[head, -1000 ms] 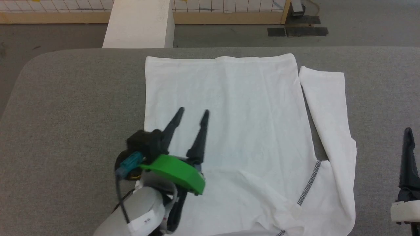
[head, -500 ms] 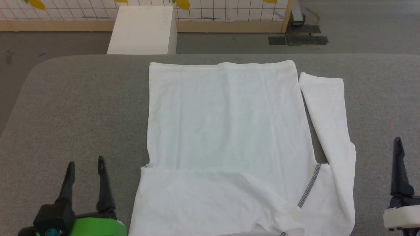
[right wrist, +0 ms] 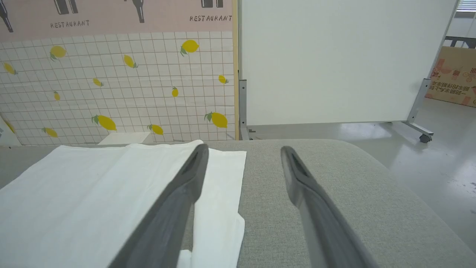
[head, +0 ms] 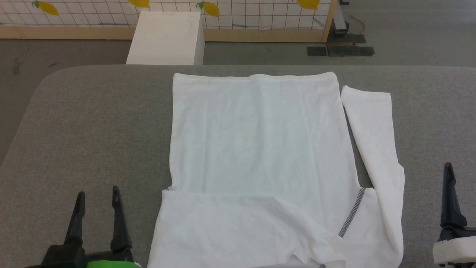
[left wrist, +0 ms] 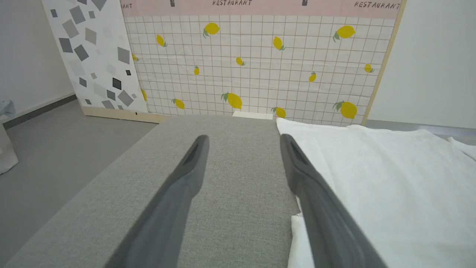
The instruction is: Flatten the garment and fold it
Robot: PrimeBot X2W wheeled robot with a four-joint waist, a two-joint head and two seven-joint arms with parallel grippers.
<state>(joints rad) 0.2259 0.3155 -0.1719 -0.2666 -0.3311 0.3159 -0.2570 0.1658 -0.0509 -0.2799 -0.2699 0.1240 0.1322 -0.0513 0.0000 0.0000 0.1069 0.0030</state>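
Two wide-open, empty pincers flank the garment [head: 260,149]: left pincer [head: 98,191], right pincer [right wrist: 243,147], fingers forward.

Everything is lit brightly and evenly, and hardly any shadow is cast. Fabric detail on the garment [head: 260,149] is washed out. Straight lines are bent near the wrist views' edges.

The garment [head: 260,149] is white (dark grey zigzag stitching [head: 351,213]), the table [head: 93,130] grey, the panel [left wrist: 260,74] yellow-lemon gridded.
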